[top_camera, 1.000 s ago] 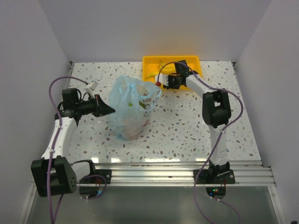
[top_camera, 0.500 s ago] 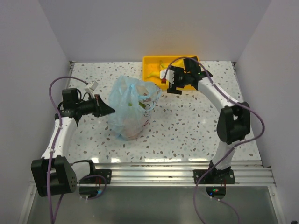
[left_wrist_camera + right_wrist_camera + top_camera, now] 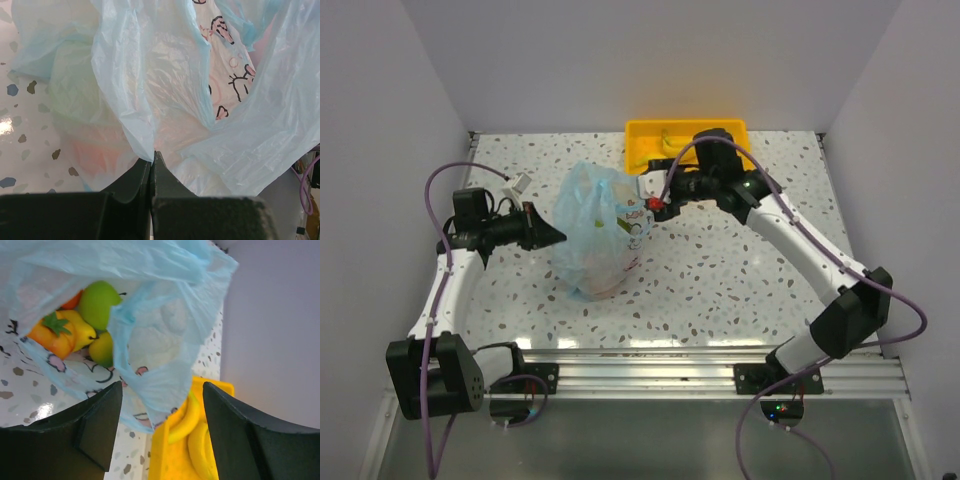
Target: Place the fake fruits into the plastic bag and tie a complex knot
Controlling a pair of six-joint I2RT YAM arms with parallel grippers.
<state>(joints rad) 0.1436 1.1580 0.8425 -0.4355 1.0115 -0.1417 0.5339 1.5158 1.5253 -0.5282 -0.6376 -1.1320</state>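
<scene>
We see the bag (image 3: 603,230) standing slumped on the worktop (image 3: 720,270), left of centre, its mouth gaping toward the right claw (image 3: 656,205). The right wrist view looks into it: a lime (image 3: 97,302), an orange (image 3: 50,335), a lemon (image 3: 82,329) and a second green fruit (image 3: 102,350) lie together inside. The tray (image 3: 642,152) sits at the far edge just behind the bag, with bananas (image 3: 187,416) in it. Our left arm reaches in low from the left, and the left claw (image 3: 152,156) is pressed together, pinching a fold of the bag's left side. Our right arm stretches across from the right, elbow out, its claw spread wide at the bag's upper right rim. A loose flap of film hangs between the fingers (image 3: 95,425), and we cannot tell whether it touches them. The tray's near corner lies right beside that claw.
</scene>
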